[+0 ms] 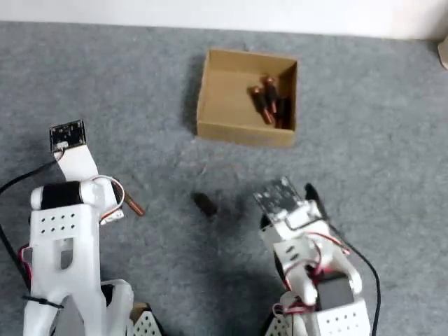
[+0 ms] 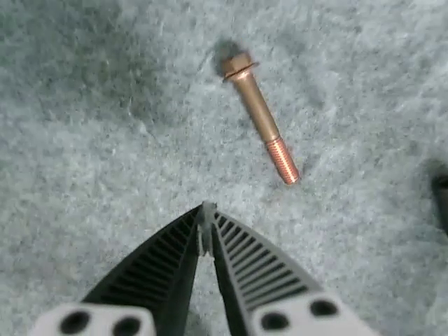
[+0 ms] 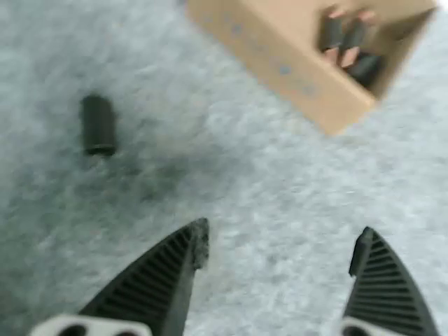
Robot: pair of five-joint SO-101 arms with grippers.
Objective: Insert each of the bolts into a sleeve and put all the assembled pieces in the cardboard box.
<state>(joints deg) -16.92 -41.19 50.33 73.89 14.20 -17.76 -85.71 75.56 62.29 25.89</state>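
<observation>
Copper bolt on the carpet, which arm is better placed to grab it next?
Left, probably. The left pincer sits just short of the bolt, though shut, so it must open first. The right pincer is open but nearer the black sleeve.

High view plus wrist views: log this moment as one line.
left jaws shut, empty | right jaws open, empty | bolt loose on carpet | sleeve loose on carpet, apart from bolt | assembled pieces in cardboard box
</observation>
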